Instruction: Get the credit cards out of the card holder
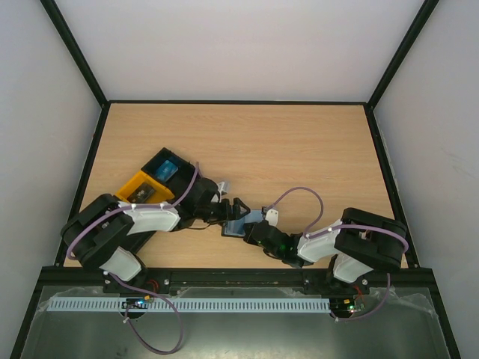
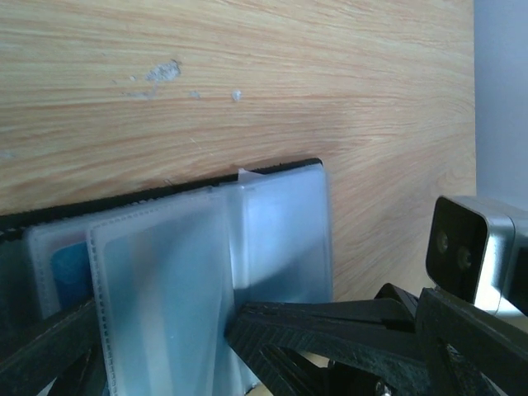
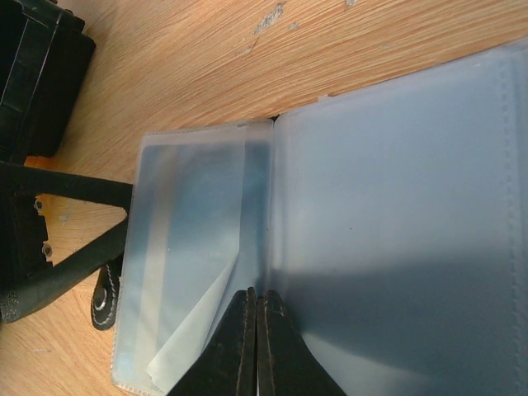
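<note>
One open card holder (image 1: pixel 243 224) lay near the table's (image 1: pixel 299 149) near edge, the right gripper (image 3: pixel 256 318) closed with tips on its limp, slick sleeves (image 3: pixel 198 247), the left gripper (image 1: pixel 233 209) spread wide near a stiff, thin blue card (image 2: pixel 70 276), likely best pinched by an edge.

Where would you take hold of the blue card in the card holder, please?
Likely by the thin edge nearest its pocket's mouth, with the open left gripper coming in low: the blue card lies flat inside a translucent sleeve, and the shut right gripper rests on the card holder at its fold. Where the pocket opens is unclear.
</note>
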You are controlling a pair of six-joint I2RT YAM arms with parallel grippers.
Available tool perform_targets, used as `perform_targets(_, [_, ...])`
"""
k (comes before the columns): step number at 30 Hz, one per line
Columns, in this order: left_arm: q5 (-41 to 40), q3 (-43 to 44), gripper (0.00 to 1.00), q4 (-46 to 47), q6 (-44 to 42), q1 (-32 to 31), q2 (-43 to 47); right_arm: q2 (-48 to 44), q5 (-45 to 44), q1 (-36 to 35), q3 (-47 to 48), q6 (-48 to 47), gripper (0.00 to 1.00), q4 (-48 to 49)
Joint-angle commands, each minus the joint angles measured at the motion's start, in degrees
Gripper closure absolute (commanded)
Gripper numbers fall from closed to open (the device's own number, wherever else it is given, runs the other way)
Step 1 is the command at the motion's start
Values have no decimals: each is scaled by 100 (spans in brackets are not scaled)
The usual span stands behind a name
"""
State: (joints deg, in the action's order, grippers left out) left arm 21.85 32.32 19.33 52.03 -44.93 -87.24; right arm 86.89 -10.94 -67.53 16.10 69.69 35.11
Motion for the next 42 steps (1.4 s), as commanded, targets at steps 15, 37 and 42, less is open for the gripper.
perform_targets(15, [446, 49, 0, 479, 595, -291, 360, -1050, -308, -32, -451, -144, 79, -944])
perform_targets(37, [16, 297, 1, 388, 729, -630, 113, -4654, -1064, -33, -846, -67, 76, -3159])
perform_targets(42, [-83, 127, 5, 205, 657, -491, 156, -4307, -967, -33, -763, -229, 74, -2943])
